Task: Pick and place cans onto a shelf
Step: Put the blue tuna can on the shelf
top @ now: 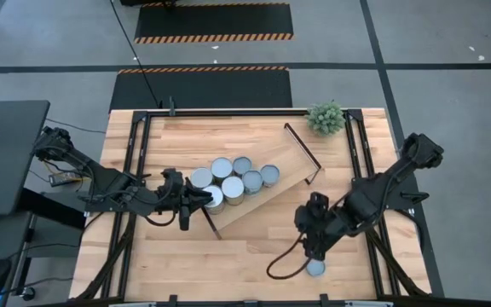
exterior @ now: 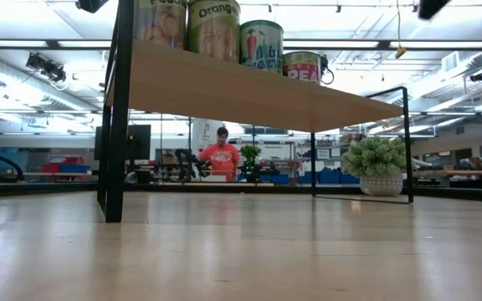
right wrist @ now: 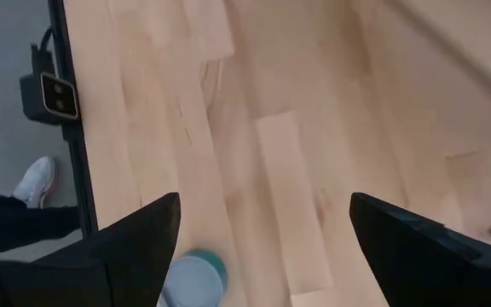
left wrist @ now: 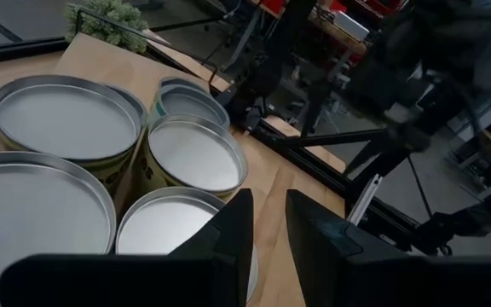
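Observation:
The shelf (top: 290,164) is a light-wood plank lying aslant at mid-table; the low view shows it from beneath (exterior: 249,92). Several cans (top: 233,181) stand on it in a cluster, with pale round tops. My left gripper (top: 199,199) is at the cluster's near-left end, its fingers (left wrist: 267,243) drawn together to a narrow slit beside the nearest can (left wrist: 164,230). One more can (top: 315,268) stands on the tabletop near the front edge. My right gripper (top: 314,247) is moving, open, well above it and off to its far side; the right wrist view shows the can (right wrist: 193,278) below its left finger. My left gripper holds nothing between its fingers; wood shows through the slit. One finger (left wrist: 233,234) stands over the nearest can's rim (left wrist: 196,198), level with the can tops. Whether it touches the can, I cannot tell.
A small potted plant (top: 326,117) stands at the table's far right corner. Black frame rails (top: 135,170) run along the table's sides. A person in a red top (exterior: 221,155) is far off in the room behind.

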Action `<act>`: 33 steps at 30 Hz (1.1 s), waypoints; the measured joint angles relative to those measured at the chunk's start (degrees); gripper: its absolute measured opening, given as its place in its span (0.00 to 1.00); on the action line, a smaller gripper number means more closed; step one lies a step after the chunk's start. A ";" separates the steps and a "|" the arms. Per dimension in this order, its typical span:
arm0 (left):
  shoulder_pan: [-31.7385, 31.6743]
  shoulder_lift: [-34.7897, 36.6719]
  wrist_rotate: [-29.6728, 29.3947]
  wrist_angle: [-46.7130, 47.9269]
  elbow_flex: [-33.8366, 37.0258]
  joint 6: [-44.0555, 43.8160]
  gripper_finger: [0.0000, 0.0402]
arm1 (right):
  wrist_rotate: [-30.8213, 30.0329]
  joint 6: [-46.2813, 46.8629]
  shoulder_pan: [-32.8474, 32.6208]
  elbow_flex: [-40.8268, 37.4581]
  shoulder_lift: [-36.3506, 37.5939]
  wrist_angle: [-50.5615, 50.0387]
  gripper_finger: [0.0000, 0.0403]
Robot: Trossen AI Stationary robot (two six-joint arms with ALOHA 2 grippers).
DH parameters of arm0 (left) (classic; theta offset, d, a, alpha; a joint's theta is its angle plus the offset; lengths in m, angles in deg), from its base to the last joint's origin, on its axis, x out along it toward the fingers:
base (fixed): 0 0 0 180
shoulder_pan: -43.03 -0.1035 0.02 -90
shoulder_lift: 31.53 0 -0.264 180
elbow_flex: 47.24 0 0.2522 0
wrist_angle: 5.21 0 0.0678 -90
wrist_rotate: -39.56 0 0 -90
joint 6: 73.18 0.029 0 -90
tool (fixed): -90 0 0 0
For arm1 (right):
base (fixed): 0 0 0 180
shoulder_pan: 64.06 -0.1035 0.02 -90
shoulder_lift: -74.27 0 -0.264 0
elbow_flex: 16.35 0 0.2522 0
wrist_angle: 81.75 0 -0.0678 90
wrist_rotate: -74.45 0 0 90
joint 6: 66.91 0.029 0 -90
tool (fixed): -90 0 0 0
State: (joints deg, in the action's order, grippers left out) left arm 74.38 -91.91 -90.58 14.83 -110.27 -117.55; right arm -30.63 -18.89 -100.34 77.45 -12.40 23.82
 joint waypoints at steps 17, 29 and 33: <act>0.02 0.00 4.98 1.40 0.01 -0.01 0.19 | 9.72 -9.25 -7.21 -24.12 -0.50 29.21 0.88; 0.02 0.00 4.96 1.40 0.01 -0.03 0.19 | 4.88 -23.80 -13.77 -30.92 -0.50 41.15 0.87; 0.02 0.00 4.95 1.50 0.01 -0.29 0.19 | 4.22 -24.23 -15.18 -32.31 -1.42 41.57 0.87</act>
State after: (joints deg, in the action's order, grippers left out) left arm 74.40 -91.91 -85.62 16.33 -110.26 -117.84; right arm -26.42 -43.12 -115.52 45.14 -13.82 65.39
